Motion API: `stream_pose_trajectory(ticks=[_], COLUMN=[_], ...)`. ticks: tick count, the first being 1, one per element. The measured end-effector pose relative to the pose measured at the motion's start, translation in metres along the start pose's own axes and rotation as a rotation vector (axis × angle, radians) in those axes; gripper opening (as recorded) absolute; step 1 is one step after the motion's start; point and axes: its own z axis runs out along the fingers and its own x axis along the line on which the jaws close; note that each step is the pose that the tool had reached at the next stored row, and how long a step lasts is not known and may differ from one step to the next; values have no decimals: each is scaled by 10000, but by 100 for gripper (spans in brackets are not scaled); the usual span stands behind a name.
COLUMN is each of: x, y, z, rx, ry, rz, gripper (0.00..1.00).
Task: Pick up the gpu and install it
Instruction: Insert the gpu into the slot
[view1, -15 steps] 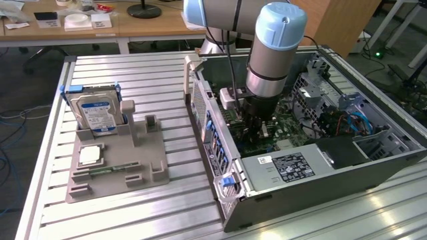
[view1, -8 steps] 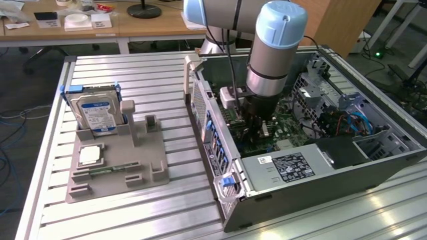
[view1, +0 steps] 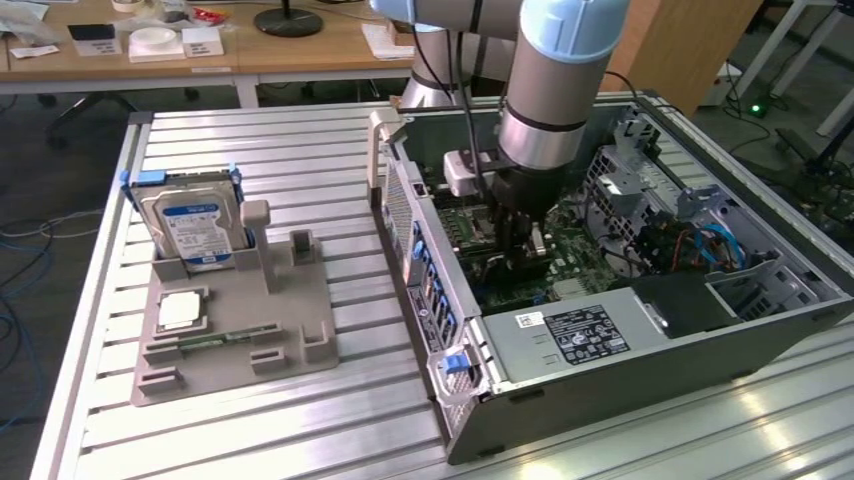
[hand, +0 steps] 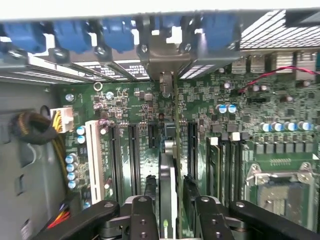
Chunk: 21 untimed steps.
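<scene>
The gpu (hand: 169, 165) stands on edge in a slot of the green motherboard (hand: 125, 100), seen edge-on in the wrist view. Its silver end bracket (hand: 167, 60) meets the rear slot openings of the computer case (view1: 441, 300). My gripper (hand: 169, 184) straddles the card, one black finger (hand: 150, 186) on each side, with a narrow gap showing between the fingers and the card. In the exterior view my gripper (view1: 518, 250) reaches straight down into the open case, and the arm hides most of the card.
A grey holder tray (view1: 300, 300) at the exterior view's left carries a silver hard drive (view1: 194, 230), a processor (view1: 180, 310) and a green memory stick (view1: 220, 338). Inside the case are the power supply (view1: 581, 335), drive cage (view1: 667, 210) and cables (hand: 35, 130).
</scene>
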Motion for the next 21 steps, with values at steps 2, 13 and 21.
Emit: stream_pose_trajectory(ticks=[2,13,21], x=[0,1,1], y=[-3,-15,-15], z=[-59,-263,-264], rx=[21,89,88], ry=[-1,-6,-6], rz=[0,1,1], gripper=[36,36,11])
